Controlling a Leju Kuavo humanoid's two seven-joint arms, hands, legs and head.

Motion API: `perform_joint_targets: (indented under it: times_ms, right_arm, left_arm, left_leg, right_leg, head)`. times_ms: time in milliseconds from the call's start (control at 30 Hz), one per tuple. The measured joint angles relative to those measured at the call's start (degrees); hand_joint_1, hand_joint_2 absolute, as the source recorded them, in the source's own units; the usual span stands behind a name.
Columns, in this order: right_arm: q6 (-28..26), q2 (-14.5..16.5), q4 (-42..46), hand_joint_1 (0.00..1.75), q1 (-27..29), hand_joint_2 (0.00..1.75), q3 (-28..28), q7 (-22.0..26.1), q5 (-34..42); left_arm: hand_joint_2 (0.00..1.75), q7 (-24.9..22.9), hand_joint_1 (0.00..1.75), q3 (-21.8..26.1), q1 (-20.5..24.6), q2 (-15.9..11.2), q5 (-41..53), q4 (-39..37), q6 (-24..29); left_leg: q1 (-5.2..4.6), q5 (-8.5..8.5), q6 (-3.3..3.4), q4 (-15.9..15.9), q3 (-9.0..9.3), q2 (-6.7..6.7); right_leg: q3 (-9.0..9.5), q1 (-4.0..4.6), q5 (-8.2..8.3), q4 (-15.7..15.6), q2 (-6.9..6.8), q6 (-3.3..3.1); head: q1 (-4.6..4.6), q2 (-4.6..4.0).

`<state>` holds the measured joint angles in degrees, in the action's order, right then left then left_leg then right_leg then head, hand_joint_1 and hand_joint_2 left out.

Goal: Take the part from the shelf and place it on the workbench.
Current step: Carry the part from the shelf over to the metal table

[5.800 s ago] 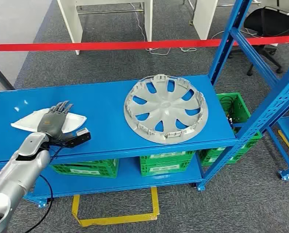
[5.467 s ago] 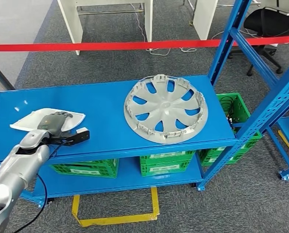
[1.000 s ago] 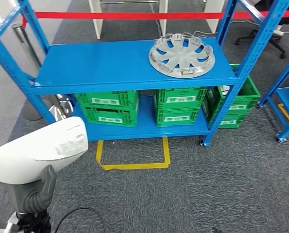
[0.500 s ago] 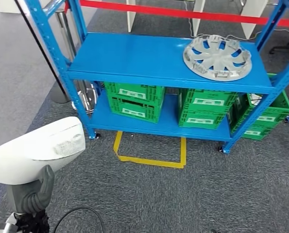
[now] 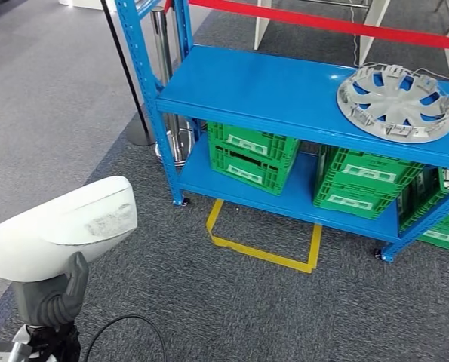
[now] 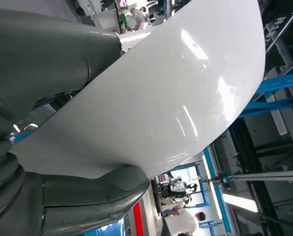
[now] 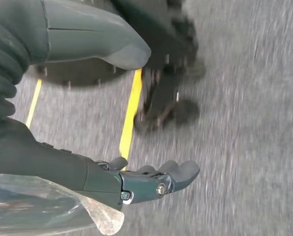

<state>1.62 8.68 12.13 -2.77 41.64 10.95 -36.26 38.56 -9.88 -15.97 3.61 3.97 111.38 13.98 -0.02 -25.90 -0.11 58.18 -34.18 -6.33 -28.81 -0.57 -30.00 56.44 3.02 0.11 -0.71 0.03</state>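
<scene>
The whole view has swung since half a second ago: the blue shelf (image 5: 302,83) now sits further right and more tilted in the head view, which is the camera turning, not the shelf moving. The white part (image 5: 59,226) stays low at the left of that view, off the shelf, gripped by the left hand (image 5: 50,298); in the left wrist view the thumb and the fingers (image 6: 96,189) are clamped on either face of the part (image 6: 156,93).

On the lower shelf stand green crates (image 5: 250,151); what they hold cannot be told. A silver wheel cover (image 5: 395,102) lies flat on the top shelf near its right end, close to the front edge.

Grey carpet (image 5: 222,302) spreads between the robot and the shelf, with a yellow floor marking (image 5: 262,253) before the shelf's foot. A red barrier tape (image 5: 336,24) runs behind the shelf.

The right hand (image 7: 100,172) hangs over the carpet, fingers (image 7: 163,179) straight, apart from the thumb, holding nothing.
</scene>
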Motion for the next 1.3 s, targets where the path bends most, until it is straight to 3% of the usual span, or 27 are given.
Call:
perform_joint_targets:
  times_ms: [33,100,167,200,233,267,333,400,467,533,567,633,667,700,733,767,800,833,867,933,967,1000,1067,1133,1200,1233,1300]
  right_arm:
    - [-0.13,0.14,0.00,0.00,0.01,1.75,-0.08,-0.09,-0.14]
    - [-0.29,0.39,-0.01,0.00,0.09,1.75,-0.25,-0.38,-0.36]
    - [-0.32,0.52,-0.02,0.00,0.22,1.75,-0.31,-0.62,-0.44]
    - [-0.34,0.55,-0.03,0.00,0.26,1.75,-0.31,-0.67,-0.44]
    - [-0.37,0.57,-0.03,0.00,0.25,1.75,-0.31,-0.70,-0.44]
    - [-0.39,0.60,-0.04,0.00,0.20,1.75,-0.31,-0.74,-0.44]
    - [-0.39,0.72,-0.04,0.00,0.09,1.75,-0.32,-0.73,-0.44]
    - [-0.27,0.86,-0.03,0.00,-0.03,1.75,-0.33,-0.56,-0.47]
    - [0.01,0.98,-0.03,0.00,-0.19,1.75,-0.34,-0.19,-0.61]
    - [0.17,1.07,-0.03,0.00,-0.29,1.75,-0.37,0.14,-0.89]
    - [0.17,1.09,-0.03,0.00,-0.28,1.75,-0.40,0.22,-1.02]
    - [0.10,1.10,-0.05,0.00,-0.11,1.75,-0.44,0.20,-1.20]
    - [0.07,1.11,-0.06,0.00,0.02,1.75,-0.47,0.12,-1.28]
    - [0.03,1.11,-0.08,0.00,0.14,1.75,-0.48,0.02,-1.36]
    - [0.01,1.11,-0.09,0.00,0.21,1.75,-0.49,-0.07,-1.41]
    - [0.00,1.11,-0.10,0.00,0.23,1.75,-0.50,-0.12,-1.45]
    - [0.04,1.11,-0.10,0.00,0.21,1.75,-0.50,-0.14,-1.46]
    - [0.09,1.10,-0.10,0.00,0.17,1.75,-0.51,-0.13,-1.45]
    - [0.14,1.11,-0.11,0.00,0.12,1.75,-0.51,-0.09,-1.45]
    - [0.18,1.13,-0.12,0.00,0.11,1.75,-0.51,-0.04,-1.44]
    - [0.19,1.15,-0.13,0.00,0.13,1.75,-0.51,-0.01,-1.43]
    - [0.19,1.17,-0.13,0.00,0.14,1.75,-0.51,-0.01,-1.43]
    - [0.20,1.27,-0.13,0.00,0.12,1.75,-0.51,0.02,-1.44]
    - [0.23,1.33,-0.13,0.00,0.23,1.75,-0.51,0.05,-1.45]
    - [0.33,1.33,-0.13,0.00,0.40,1.75,-0.51,0.28,-1.62]
    - [0.40,1.33,-0.13,0.00,0.42,1.75,-0.56,0.53,-1.87]
    - [0.46,1.34,-0.13,0.00,0.32,1.75,-0.73,1.04,-2.56]
  left_arm:
    - [1.75,-0.08,1.75,-0.01,0.05,-0.01,0.10,0.00,0.01]
    - [1.75,-0.36,1.75,-0.04,0.23,-0.01,0.42,0.00,0.03]
    - [1.75,-0.60,1.75,-0.07,0.32,-0.01,0.60,-0.01,0.01]
    - [1.75,-0.63,1.75,-0.07,0.31,-0.01,0.61,-0.02,0.00]
    - [1.75,-0.66,1.75,-0.07,0.30,-0.01,0.63,-0.02,-0.01]
    - [1.75,-0.66,1.75,-0.07,0.31,-0.01,0.66,-0.02,-0.03]
    - [1.75,-0.68,1.75,-0.08,0.44,-0.01,0.84,-0.01,-0.12]
    - [1.75,-0.74,1.75,-0.12,0.68,-0.02,1.10,0.00,-0.31]
    - [1.75,-0.85,1.75,-0.15,0.73,-0.04,1.41,0.01,-0.46]
    - [1.75,-0.95,1.75,-0.21,0.70,-0.06,1.70,0.03,-0.51]
    - [1.75,-0.97,1.75,-0.27,0.73,-0.05,1.79,0.04,-0.51]
    - [1.75,-1.01,1.75,-0.39,0.75,-0.03,1.80,0.04,-0.44]
    - [1.75,-1.01,1.75,-0.42,0.67,-0.03,1.79,0.04,-0.39]
    - [1.75,-1.01,1.75,-0.42,0.57,-0.03,1.76,0.04,-0.33]
    - [1.75,-1.01,1.75,-0.42,0.46,-0.03,1.73,0.03,-0.27]
    - [1.75,-0.99,1.75,-0.42,0.36,-0.03,1.71,0.03,-0.22]
    - [1.75,-0.97,1.75,-0.42,0.31,-0.03,1.70,0.03,-0.19]
    - [1.75,-0.92,1.75,-0.42,0.27,-0.03,1.71,0.04,-0.17]
    - [1.75,-0.88,1.75,-0.42,0.28,-0.04,1.71,0.04,-0.17]
    - [1.75,-0.78,1.75,-0.40,0.26,-0.07,1.73,0.04,-0.17]
    - [1.75,-0.75,1.75,-0.39,0.22,-0.09,1.74,0.04,-0.17]
    - [1.75,-0.72,1.75,-0.38,0.11,-0.10,1.76,0.04,-0.16]
    - [1.75,-0.67,1.75,-0.38,0.05,-0.14,1.78,0.06,-0.15]
    - [1.75,-0.61,1.75,-0.39,0.15,-0.16,1.81,0.08,-0.15]
    - [1.75,-0.55,1.75,-0.39,0.20,-0.16,1.85,0.07,-0.17]
    - [1.75,-0.52,1.75,-0.39,0.21,-0.17,1.87,0.08,-0.18]
    - [1.75,-0.51,1.75,-0.41,0.19,-0.17,1.87,0.08,-0.17]
  left_leg:
    - [-0.06,-0.94,-0.31,1.35,-0.65,1.04]
    - [-0.07,-4.56,-0.82,7.50,-3.28,4.10]
    - [0.13,-7.49,-1.20,14.45,-6.18,5.51]
    - [0.20,-7.52,-1.28,15.66,-6.58,5.76]
    - [0.24,-6.46,-1.27,14.58,-5.90,5.97]
    - [0.23,-4.55,-1.15,11.28,-4.11,6.51]
    - [-0.15,-1.48,-0.56,3.28,0.07,9.00]
    - [-0.63,-0.79,0.22,-0.44,1.78,10.49]
    - [-0.76,-0.69,0.97,-0.75,1.61,9.38]
    - [-0.54,-0.31,1.71,-1.21,1.60,8.11]
    - [-0.36,-0.10,2.05,-1.44,1.59,7.49]
    - [-0.29,0.05,2.37,-1.46,1.39,6.23]
    - [-0.30,0.08,2.43,-1.45,1.32,5.49]
    - [-0.32,0.10,2.45,-1.43,1.31,4.71]
    - [-0.32,0.11,2.44,-1.40,1.33,3.86]
    - [-0.31,0.12,2.40,-1.37,1.41,3.01]
    - [-0.29,0.12,2.32,-1.31,1.47,2.16]
    - [-0.30,0.12,2.15,-1.22,1.46,1.40]
    - [-0.30,0.11,1.90,-0.99,1.29,0.66]
    - [-0.12,0.31,1.13,-0.64,0.65,-0.74]
    - [0.01,0.47,0.75,-0.51,0.30,-1.55]
    - [0.08,0.40,0.41,-0.29,0.02,-1.43]
    - [-0.05,-1.31,-0.10,2.31,-1.20,1.22]
    - [-0.03,-4.96,-0.54,9.07,-4.12,4.64]
    - [0.21,-7.16,-0.84,15.15,-6.71,5.63]
    - [0.29,-6.71,-0.86,15.48,-6.71,5.82]
    - [0.28,-3.22,-0.59,9.79,-3.53,6.77]
  right_leg:
    - [0.04,-0.10,0.24,-0.22,-0.79,-0.33]
    - [0.07,-0.06,0.39,-0.36,-2.45,-0.65]
    - [0.04,0.05,0.29,-0.30,-4.29,-0.72]
    - [0.05,0.08,0.22,-0.29,-5.17,-0.71]
    - [0.11,0.09,0.13,-0.28,-5.98,-0.67]
    - [0.25,0.09,0.02,-0.28,-6.71,-0.59]
    - [0.56,0.28,-0.32,-0.24,-7.94,-0.26]
    - [0.73,0.55,-0.62,-0.18,-9.05,0.22]
    - [0.87,0.60,-0.84,-0.26,-10.11,0.75]
    - [0.24,0.45,-2.22,1.14,-8.47,1.32]
    - [-0.89,0.36,-3.75,3.54,-6.80,1.53]
    - [-4.67,0.24,-7.48,11.36,-3.86,1.64]
    - [-6.56,0.23,-8.66,14.97,-3.38,1.66]
    - [-7.76,0.22,-8.79,16.95,-3.18,1.66]
    - [-7.95,0.20,-7.71,16.66,-3.04,1.64]
    - [-7.00,0.12,-5.57,13.99,-2.72,1.59]
    - [-5.27,-0.01,-3.01,9.80,-1.91,1.53]
    - [-3.56,-0.23,-1.23,5.86,-0.24,1.46]
    - [-2.18,-0.45,-0.13,2.78,1.35,1.39]
    - [-1.17,-0.52,-0.04,0.87,3.03,1.19]
    - [-1.03,-0.45,0.08,0.71,2.42,0.97]
    - [-0.94,-0.40,0.19,0.69,1.54,0.69]
    - [-0.76,-0.43,0.33,0.49,-0.25,0.09]
    - [-0.63,-0.28,0.20,0.45,-2.18,-0.34]
    - [-0.54,-0.09,-0.02,0.47,-4.28,-0.56]
    - [-0.47,-0.02,-0.13,0.48,-5.25,-0.58]
    - [-0.12,0.06,-0.41,0.49,-6.89,-0.48]
  head:
    - [0.19,-0.01]
    - [0.51,-0.01]
    - [0.61,-0.01]
    - [0.62,0.00]
    - [0.62,0.00]
    - [0.62,-0.01]
    - [0.64,-0.01]
    - [0.60,-0.01]
    - [0.57,0.00]
    - [0.45,0.01]
    - [0.33,0.00]
    - [0.14,-0.01]
    - [0.10,-0.01]
    - [0.12,-0.01]
    - [0.12,-0.01]
    - [0.12,-0.01]
    - [0.12,-0.01]
    - [0.11,-0.01]
    - [0.15,-0.01]
    - [0.17,-0.01]
    - [0.16,-0.01]
    - [0.15,-0.01]
    - [0.36,-0.01]
    - [0.55,-0.01]
    - [0.56,-0.01]
    - [0.56,0.00]
    - [0.55,0.00]
